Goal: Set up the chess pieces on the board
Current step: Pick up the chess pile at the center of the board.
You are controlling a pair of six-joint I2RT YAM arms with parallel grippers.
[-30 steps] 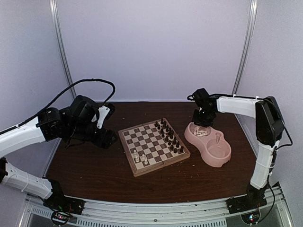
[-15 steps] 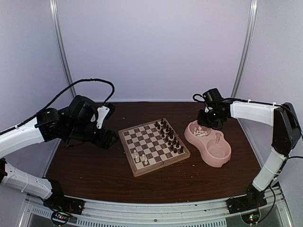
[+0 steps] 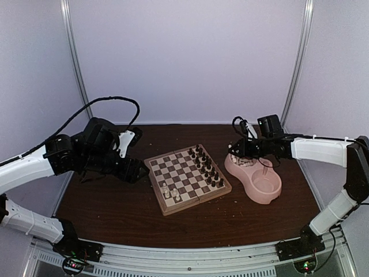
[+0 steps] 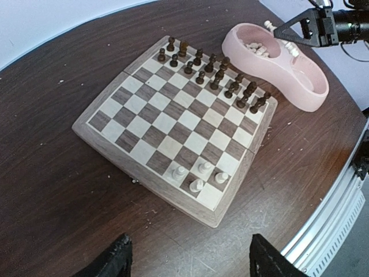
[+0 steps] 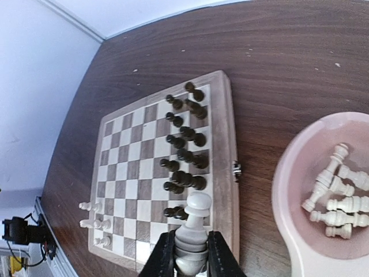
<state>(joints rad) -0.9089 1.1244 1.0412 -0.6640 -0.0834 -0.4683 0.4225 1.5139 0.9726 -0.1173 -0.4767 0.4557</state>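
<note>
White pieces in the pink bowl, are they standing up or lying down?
Lying down. The white pieces lie on their sides, heaped in one cup of the pink bowl.

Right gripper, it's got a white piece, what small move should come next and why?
Probably swing it left over the board toward the open left gripper, to hand the piece over. The right gripper is shut on a white piece, held up near the pink bowl, so handing it over comes next, before placing.

Right gripper [image 3: 237,151] above pink bowl [image 3: 266,199] far end; board [image 3: 184,173] beside.
</note>
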